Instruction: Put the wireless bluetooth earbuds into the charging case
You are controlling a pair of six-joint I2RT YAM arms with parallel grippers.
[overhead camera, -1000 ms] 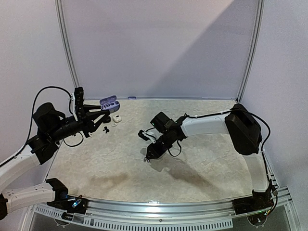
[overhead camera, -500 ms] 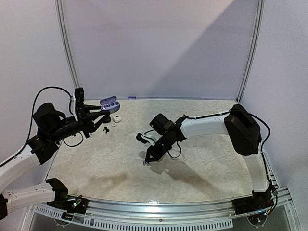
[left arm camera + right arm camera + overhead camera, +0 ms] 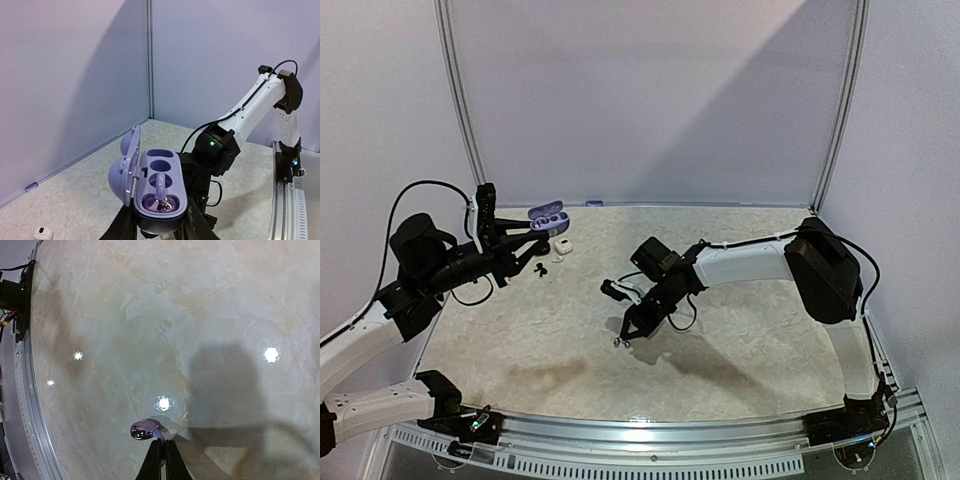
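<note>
My left gripper [image 3: 532,231] is shut on the lower half of a purple charging case [image 3: 547,214], held up above the table's back left with its lid open. In the left wrist view the case [image 3: 159,170] shows one silvery-purple earbud [image 3: 163,198] seated in its near well; the black fingers [image 3: 120,227] clamp its dark base. My right gripper [image 3: 623,338] points down at mid-table. In the right wrist view its fingers [image 3: 153,460] are pinched on the stem of a shiny purple-grey earbud [image 3: 144,429] right at the marble surface.
Under the held case a small white case [image 3: 563,245] and tiny black buds [image 3: 540,270] lie on the table. The white case [image 3: 43,233] also shows in the left wrist view. A metal rail [image 3: 650,430] lines the near edge; walls close the back and sides.
The right gripper has moved slightly toward the near edge, and its jaws have closed on the earbud's stem. The left arm and the case have not moved.
</note>
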